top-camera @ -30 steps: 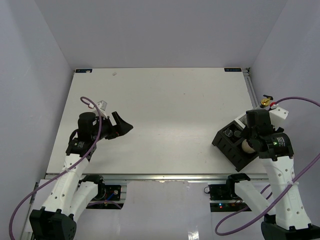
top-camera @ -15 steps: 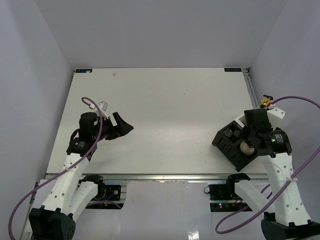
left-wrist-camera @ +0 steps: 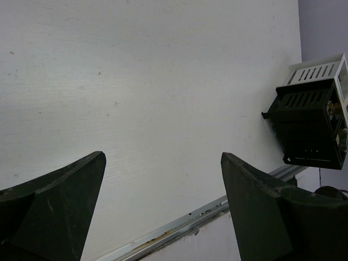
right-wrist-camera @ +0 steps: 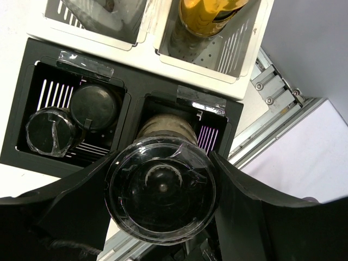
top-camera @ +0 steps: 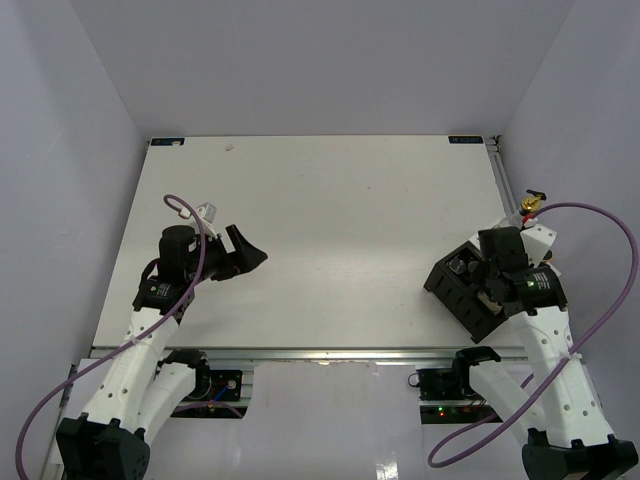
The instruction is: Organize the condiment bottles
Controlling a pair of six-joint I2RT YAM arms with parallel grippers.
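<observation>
Over the right-hand compartment of the black rack (right-wrist-camera: 132, 115), the right gripper (right-wrist-camera: 161, 176) clamps the black-capped bottle (right-wrist-camera: 160, 187) by its cap, base pointing into the opening (how deep, I cannot tell). Next door, two small dark jars (right-wrist-camera: 95, 106) sit in the neighbouring compartment. The left gripper (left-wrist-camera: 162, 157) hangs wide open above the table (left-wrist-camera: 163, 65). Lowered off-centre, the bottle could catch the rim and tilt; the rack, close to the table edge, might shift.
</observation>
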